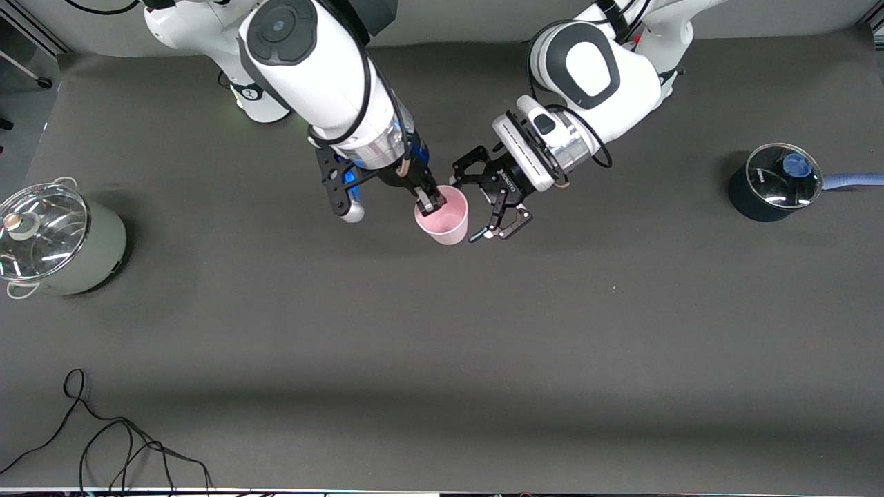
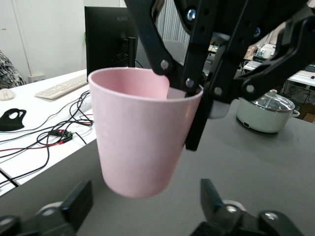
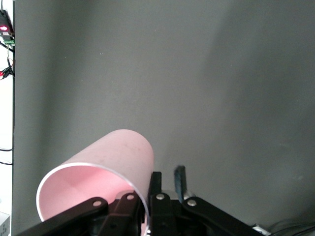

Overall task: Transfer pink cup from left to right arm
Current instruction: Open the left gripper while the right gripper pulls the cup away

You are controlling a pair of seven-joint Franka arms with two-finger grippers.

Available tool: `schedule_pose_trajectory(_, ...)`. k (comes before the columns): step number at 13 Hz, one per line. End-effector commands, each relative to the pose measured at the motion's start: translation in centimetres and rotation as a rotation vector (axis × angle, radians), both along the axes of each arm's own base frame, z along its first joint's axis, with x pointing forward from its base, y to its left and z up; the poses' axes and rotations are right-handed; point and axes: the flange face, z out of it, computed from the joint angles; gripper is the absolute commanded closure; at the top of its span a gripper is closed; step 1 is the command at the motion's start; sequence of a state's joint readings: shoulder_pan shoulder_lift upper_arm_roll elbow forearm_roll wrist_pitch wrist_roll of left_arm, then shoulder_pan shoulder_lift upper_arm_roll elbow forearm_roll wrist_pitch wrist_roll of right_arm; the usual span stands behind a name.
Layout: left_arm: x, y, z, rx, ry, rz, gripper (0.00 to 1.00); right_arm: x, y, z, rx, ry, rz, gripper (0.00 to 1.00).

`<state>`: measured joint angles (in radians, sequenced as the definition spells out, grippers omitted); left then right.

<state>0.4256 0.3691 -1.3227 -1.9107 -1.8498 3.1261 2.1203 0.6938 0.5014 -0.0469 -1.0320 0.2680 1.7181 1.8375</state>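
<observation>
The pink cup (image 1: 443,219) hangs upright in the air over the middle of the dark desk (image 1: 442,331), toward the robots' bases. The right gripper (image 1: 429,201) has hold of it: its fingers are pinched on the cup's rim, one inside the mouth and one against the outer wall, as the left wrist view shows (image 2: 192,93). In the right wrist view the cup (image 3: 98,182) shows its open mouth and tapered wall just beside the gripper's linkage (image 3: 152,206).

The left gripper (image 1: 496,204) sits just beside the cup, on the side toward the left arm's end of the desk, with its fingers spread wide and holding nothing. In the left wrist view its fingertips (image 2: 78,201) stand apart on either side, below the cup (image 2: 140,132), not touching it.

A pale green pot (image 1: 59,241) with a glass lid stands at the right arm's end of the desk, and a dark saucepan (image 1: 773,183) with a glass lid stands at the left arm's end.
</observation>
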Motion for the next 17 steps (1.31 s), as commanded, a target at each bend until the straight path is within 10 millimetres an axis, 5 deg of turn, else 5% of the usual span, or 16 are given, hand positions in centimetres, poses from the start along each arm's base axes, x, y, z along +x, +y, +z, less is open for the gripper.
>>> schedule_pose_trajectory(1, -0.1, -0.3, 0.2, -0.015, 0.015, 0.007, 0.01, -0.1, -0.7, 1.3, -0.012, -0.018, 0.028, 1.00)
schedule_pose_trajectory(4, 0.8, 0.8, -0.8, -0.015, 0.035, 0.026, 0.01, 0.6, -4.0, 2.1, -0.041, -0.010, 0.166, 1.00)
schedule_pose_trajectory(7, 4.7, 5.0, -5.3, 0.002, 0.092, 0.091, 0.01, 1.0, -9.7, 4.7, -0.061, -0.030, 0.401, 1.00)
schedule_pose_trajectory(9, 6.6, 7.3, -6.1, -0.003, 0.108, 0.142, 0.01, 1.9, -13.9, 4.9, -0.072, -0.007, 0.506, 1.00)
schedule_pose_trajectory(17, 12.2, 18.6, -10.8, -0.034, 0.113, 0.213, 0.00, 4.1, -33.8, 1.4, -0.090, 0.043, 0.895, 1.00)
